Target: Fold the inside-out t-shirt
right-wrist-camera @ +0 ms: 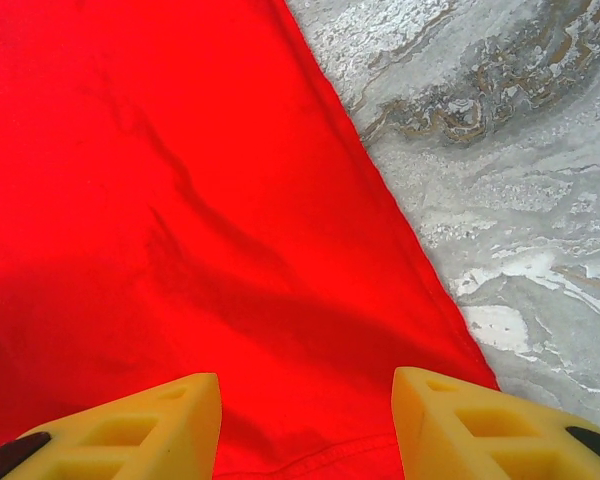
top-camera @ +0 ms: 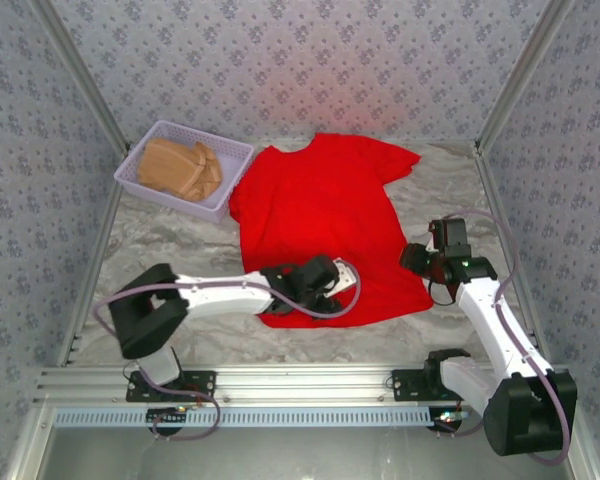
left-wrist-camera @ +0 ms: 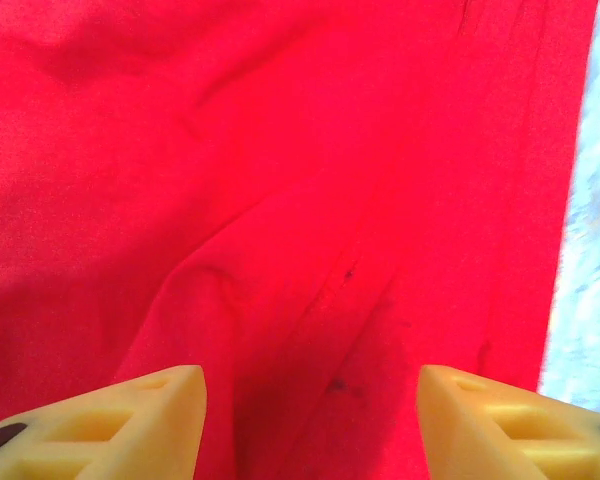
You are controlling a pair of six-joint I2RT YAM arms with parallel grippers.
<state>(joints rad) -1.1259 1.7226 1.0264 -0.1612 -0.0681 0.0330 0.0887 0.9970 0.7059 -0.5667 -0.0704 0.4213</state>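
- Both sets of fingers apart, gripping nothing: left gripper (left-wrist-camera: 310, 395) over near part of cloth, right gripper (right-wrist-camera: 307, 400) at near rt hem corner.
- T-shirt (top-camera: 325, 215) flat on table (top-camera: 180, 250), long axis near-to-far, stretching away from both.

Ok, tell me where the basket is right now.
In the top view, the basket sits at the far left of the table, holding a tan folded garment, just left of the red t-shirt.

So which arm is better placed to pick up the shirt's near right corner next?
Right, probably. The right fingers stand open over that corner of the t-shirt, table beside them; the left fingers hover farther in along the hem.
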